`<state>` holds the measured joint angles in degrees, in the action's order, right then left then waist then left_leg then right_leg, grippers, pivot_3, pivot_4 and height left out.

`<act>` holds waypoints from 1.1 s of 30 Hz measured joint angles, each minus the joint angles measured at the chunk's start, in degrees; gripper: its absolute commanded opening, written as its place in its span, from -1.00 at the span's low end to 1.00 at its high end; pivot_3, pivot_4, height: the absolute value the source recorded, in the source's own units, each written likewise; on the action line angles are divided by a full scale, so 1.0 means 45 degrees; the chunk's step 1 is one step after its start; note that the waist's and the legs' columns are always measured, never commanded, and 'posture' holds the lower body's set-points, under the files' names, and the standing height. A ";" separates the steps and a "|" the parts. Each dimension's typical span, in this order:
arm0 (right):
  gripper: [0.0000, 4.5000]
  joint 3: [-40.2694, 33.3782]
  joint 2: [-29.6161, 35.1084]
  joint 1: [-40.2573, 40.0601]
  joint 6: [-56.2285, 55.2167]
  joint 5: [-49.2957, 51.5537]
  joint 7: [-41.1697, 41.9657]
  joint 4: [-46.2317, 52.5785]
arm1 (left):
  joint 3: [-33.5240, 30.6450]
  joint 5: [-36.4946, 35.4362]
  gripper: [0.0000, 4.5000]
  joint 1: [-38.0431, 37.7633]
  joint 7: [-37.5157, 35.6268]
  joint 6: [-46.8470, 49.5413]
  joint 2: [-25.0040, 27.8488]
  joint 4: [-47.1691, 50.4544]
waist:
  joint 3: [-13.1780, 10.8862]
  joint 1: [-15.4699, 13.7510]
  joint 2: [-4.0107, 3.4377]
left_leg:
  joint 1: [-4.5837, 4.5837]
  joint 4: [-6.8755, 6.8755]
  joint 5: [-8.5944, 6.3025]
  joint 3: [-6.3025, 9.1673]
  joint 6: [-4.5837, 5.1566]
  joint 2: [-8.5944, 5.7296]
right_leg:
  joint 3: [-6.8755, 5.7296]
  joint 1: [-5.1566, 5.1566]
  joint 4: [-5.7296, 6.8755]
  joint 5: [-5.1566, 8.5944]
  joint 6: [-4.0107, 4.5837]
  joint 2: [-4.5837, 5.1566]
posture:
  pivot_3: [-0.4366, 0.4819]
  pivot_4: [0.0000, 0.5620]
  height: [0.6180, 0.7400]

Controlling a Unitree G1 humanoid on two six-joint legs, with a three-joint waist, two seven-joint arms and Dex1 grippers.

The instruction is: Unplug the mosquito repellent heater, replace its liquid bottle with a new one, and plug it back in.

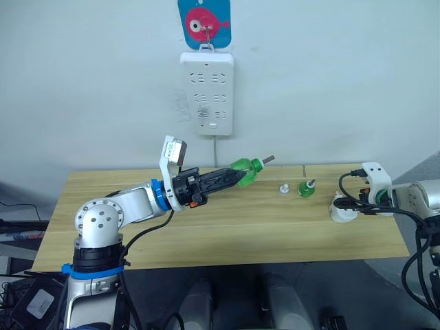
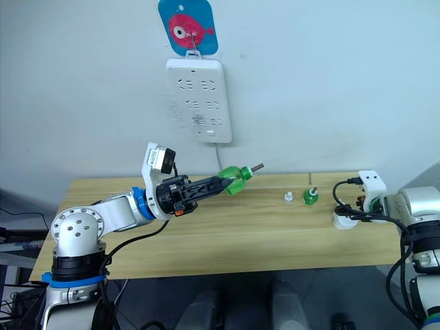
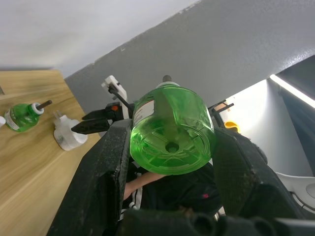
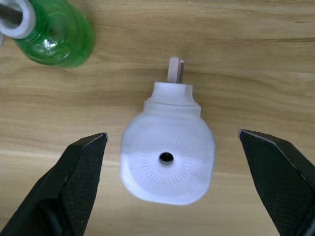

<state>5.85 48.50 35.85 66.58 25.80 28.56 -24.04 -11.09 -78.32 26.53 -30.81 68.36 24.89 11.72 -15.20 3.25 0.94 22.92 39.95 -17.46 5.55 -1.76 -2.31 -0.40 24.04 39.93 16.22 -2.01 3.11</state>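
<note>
My left gripper (image 1: 239,177) is shut on a translucent green bottle (image 1: 245,168), held tilted above the table with its bare wick rod pointing right; the left wrist view looks at the bottle's base (image 3: 172,132). A second green bottle (image 1: 306,188) with a bare wick stands on the table, and a small white cap (image 1: 282,188) lies next to it. Which bottle is the new one I cannot tell. The white mosquito repellent heater (image 4: 167,155) lies unplugged near the table's right end, and my right gripper (image 4: 172,133) is open, one finger on either side of it, not touching.
A white power strip (image 1: 207,93) hangs on the wall above the table's back edge, under a blue hook plate with a pink fish (image 1: 204,22). Its cord drops behind the wooden table (image 1: 206,234). Black cables run along my right arm.
</note>
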 measured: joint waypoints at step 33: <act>0.32 -0.0837 0.1498 0.0791 0.0684 -0.1970 0.3093 -0.0286 | 0.0492 0.0249 -0.01 -0.0575 -0.1493 -0.0297 0.0883 0.0351 | -0.0046 -0.0025 -0.0023 | 0.0005 -0.0015 -0.0001 0.0020 0.0000 0.0000 | -0.0011 -0.0001 -0.0024 0.0000 0.0001 0.0007 | -0.24 -0.09 1.00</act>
<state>2.08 55.24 39.41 69.66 16.93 42.48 -25.33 -8.88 -77.20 23.94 -37.53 67.03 28.87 13.30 -15.41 3.13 0.84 22.94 39.88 -17.47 5.65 -1.76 -2.31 -0.45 24.04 39.82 16.22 -2.01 3.14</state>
